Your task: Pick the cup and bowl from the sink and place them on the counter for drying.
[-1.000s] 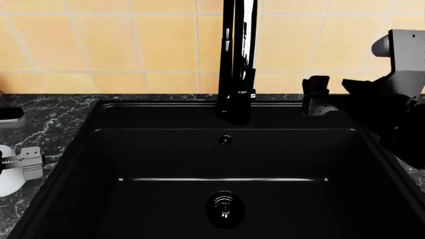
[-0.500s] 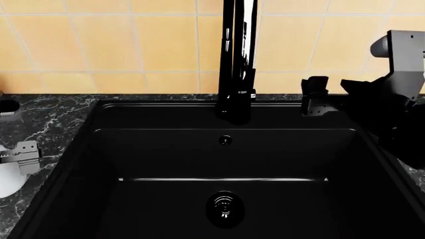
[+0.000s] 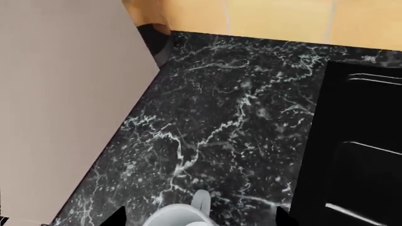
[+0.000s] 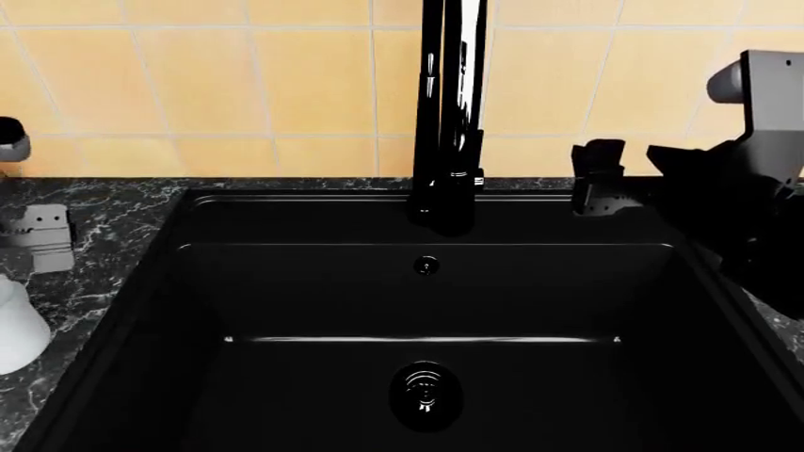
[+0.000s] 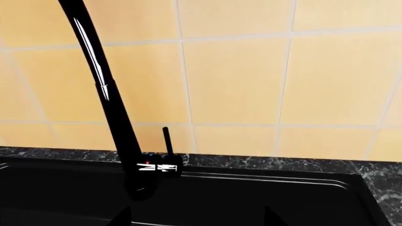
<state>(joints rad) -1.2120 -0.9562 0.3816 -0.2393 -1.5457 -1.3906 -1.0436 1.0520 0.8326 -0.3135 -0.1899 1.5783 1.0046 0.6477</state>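
Note:
The white cup (image 4: 15, 328) stands on the dark marble counter (image 4: 101, 226) left of the black sink (image 4: 427, 301). It also shows in the left wrist view (image 3: 176, 214), low between my left gripper's two dark fingertips. My left gripper (image 3: 199, 222) is open and above the cup, not holding it; its grey arm part (image 4: 44, 235) shows at the head view's left edge. My right gripper (image 4: 635, 184) is open and empty above the sink's back right corner, facing the tap (image 5: 107, 94). The sink basin is empty. The bowl is out of view.
The tall glossy black tap (image 4: 450, 113) rises at the sink's back middle, with the drain (image 4: 426, 394) below it. A beige panel (image 3: 63, 94) bounds the counter (image 3: 220, 117) on the side away from the sink (image 3: 358, 155). Yellow tiles (image 4: 251, 85) line the back wall.
My left gripper has risen away from the cup, which stays standing on the counter. The right arm has barely moved.

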